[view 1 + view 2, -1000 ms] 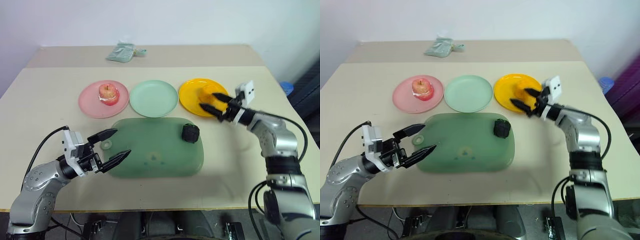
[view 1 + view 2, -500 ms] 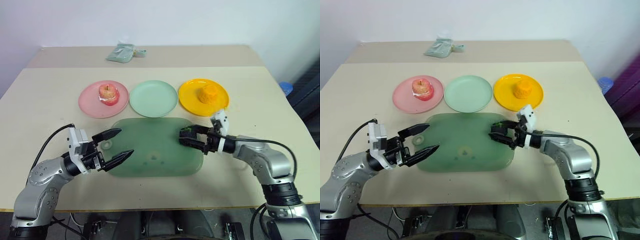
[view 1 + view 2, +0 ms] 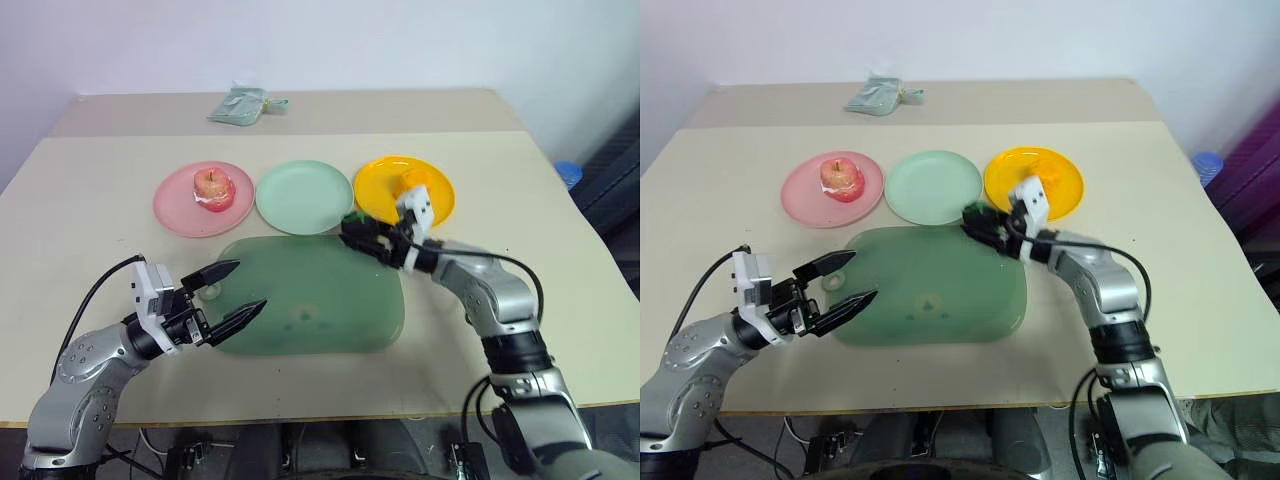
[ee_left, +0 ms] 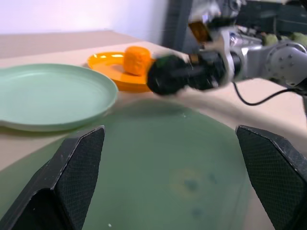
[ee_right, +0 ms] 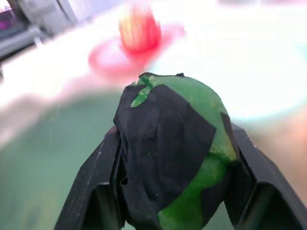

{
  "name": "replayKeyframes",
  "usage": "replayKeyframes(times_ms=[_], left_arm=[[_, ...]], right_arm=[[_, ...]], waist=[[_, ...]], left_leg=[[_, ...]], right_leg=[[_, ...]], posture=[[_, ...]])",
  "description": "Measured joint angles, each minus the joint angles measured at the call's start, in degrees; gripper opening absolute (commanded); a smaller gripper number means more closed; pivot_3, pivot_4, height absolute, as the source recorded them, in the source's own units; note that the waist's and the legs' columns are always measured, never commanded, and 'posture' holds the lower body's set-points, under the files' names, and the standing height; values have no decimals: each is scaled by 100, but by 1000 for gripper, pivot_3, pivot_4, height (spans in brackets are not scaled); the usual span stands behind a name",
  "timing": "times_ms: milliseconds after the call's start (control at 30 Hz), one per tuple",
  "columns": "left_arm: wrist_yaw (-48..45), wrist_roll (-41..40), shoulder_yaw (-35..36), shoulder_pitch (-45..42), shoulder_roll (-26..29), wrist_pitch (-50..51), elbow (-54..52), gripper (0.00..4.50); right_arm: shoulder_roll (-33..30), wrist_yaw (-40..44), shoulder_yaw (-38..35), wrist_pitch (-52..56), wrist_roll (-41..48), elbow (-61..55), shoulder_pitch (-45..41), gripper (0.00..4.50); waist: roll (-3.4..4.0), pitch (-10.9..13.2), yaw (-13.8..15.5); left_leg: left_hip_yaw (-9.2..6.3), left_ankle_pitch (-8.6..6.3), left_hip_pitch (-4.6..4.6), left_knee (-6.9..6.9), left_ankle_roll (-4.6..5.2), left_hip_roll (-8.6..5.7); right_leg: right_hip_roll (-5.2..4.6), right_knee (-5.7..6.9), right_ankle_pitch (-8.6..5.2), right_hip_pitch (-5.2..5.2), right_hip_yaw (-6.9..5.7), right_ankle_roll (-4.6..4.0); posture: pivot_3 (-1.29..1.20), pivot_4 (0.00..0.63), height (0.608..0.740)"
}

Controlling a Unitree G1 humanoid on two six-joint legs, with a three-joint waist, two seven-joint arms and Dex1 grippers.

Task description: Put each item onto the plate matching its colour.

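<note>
Right hand (image 3: 352,236) grips the blackish-green lump (image 5: 175,143) above the green board's (image 3: 300,310) far right corner — left hand (image 3: 232,291) open, empty

A red-pink apple (image 3: 214,186) on a pink plate (image 3: 176,208), a bare mint green plate (image 3: 303,196), an orange lump (image 3: 410,181) on a yellow-orange plate (image 3: 376,192), a blackish-green lump (image 5: 175,143), a darker green board (image 3: 310,300), a pale green cloth (image 3: 239,104) by the beige surface's (image 3: 90,200) far edge
</note>
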Motion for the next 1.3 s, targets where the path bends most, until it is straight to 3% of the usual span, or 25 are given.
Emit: replayKeyframes(times_ms=[167,367,400,533,667,767,867,1000,1100,1300], left_arm=[[554,290,-37,11,-89,4,-42,4500],[1168,556,-58,33,-266,2,-187,4500],[1242,570,-59,23,-287,2,-211,4500],[1369,567,-86,17,-321,10,-266,4500],[1486,565,-102,-107,-408,10,-259,4500],[1496,596,-121,-206,-422,-1,-216,4500],[1579,759,-119,-309,-525,-137,-14,4500],[1581,965,-127,-434,-547,-280,357,4500],[1426,997,-110,-524,-376,-267,449,4500],[1129,512,93,-543,-109,118,491,4500]], right_arm=[[883,-622,294,-1421,-863,2005,-1198,2298],[1248,-1332,339,-3069,-1647,4943,-2107,2298],[1292,-1426,311,-3308,-1738,5341,-2234,2921],[1338,-1666,267,-3922,-1986,6108,-2431,4475],[1327,-1833,131,-4357,-2074,6242,-2430,4475],[1186,-1579,-83,-4464,-1906,5600,-2201,4475],[836,-1224,-184,-4266,-1648,4072,-1461,4475],[9,-797,-240,-3337,-1238,1085,494,4475],[-587,-656,-456,-2636,-994,-364,1748,4475],[-1469,-242,-1263,-2098,-554,-1866,3956,4475]], waist=[[0,0,6],[-1,1,-9],[-1,1,-20],[0,1,-57],[1,2,-67],[1,2,-61],[1,1,-1],[1,2,88],[2,2,86],[1,2,57]], left_leg=[[2,12,-3,2,-20,-4],[10,15,-6,5,-26,-11],[10,15,-5,4,-26,-9],[11,15,-5,3,-27,-8],[10,16,-5,3,-28,-7],[10,15,-6,3,-27,-7],[7,14,-5,3,-26,-8],[-2,10,-11,0,-19,-8],[1,1,-4,0,-2,-6],[-3,-1,13,-5,1,-2]], right_leg=[[0,1,0,-1,0,0],[-9,-1,0,-2,0,0],[-8,0,0,-3,0,0],[-7,2,0,-3,0,1],[-8,2,0,-3,-1,1],[-8,2,1,-2,-1,1],[-8,1,1,0,-1,2],[-10,-8,1,3,-2,2],[-10,-5,1,5,-2,2],[-7,-8,0,23,-4,1]], posture=[[0,150,740],[0,150,740],[0,150,740],[0,150,740],[0,150,740],[0,150,740],[0,150,740],[0,150,740],[0,150,740],[0,150,740]])
